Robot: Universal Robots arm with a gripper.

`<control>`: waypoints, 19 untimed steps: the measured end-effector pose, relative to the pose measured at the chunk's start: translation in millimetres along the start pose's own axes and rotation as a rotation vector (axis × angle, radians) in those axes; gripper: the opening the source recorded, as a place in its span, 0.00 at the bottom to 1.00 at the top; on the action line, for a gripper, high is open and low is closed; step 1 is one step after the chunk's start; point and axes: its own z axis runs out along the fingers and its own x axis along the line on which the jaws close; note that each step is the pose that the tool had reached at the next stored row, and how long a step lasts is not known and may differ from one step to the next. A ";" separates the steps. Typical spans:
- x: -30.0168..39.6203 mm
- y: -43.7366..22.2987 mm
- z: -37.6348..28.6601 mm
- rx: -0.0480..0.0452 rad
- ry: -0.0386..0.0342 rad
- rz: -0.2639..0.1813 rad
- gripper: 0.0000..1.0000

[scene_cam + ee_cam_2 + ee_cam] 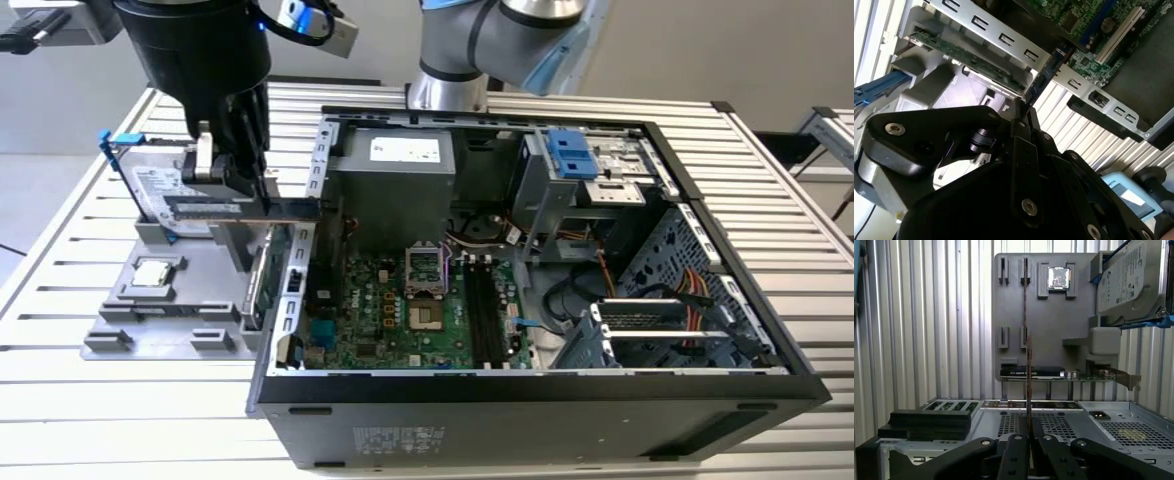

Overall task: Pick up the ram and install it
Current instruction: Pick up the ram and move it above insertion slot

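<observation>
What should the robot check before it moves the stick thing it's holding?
1. Grip: the gripper is shut on the ram: ok.
2. Ram straight in the grip, seen edge-on in the first wrist view: ok.
3. Ram clear of the grey tray: ok.
4. Ram above the black motherboard slots: not ok. It hangs by the case wall on the exterior view's left.
5. Slots free to take it: ok.

Legible print: "DELL" on the motherboard, "Seagate" on the hard drive (1126, 282); power supply (400, 180) label unreadable.
</observation>
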 end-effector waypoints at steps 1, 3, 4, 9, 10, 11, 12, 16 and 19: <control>-0.1 -1.1 0.0 0.0000 0.0000 0.000 0.00; -0.3 -3.4 0.1 0.0000 0.0000 0.000 0.00; -0.3 -4.6 0.1 0.0000 -0.0001 0.000 0.00; -0.7 -10.2 0.2 0.0000 -0.0001 0.000 0.00; -0.8 -11.3 0.2 0.0000 0.0000 0.000 0.00; -0.9 -12.2 0.2 0.0000 0.0000 0.000 0.00; -0.9 -13.3 0.3 0.0000 0.0000 0.000 0.00; -1.3 -16.9 0.3 0.0000 0.0000 0.000 0.00; -1.6 -19.4 0.4 0.0000 0.0000 0.000 0.00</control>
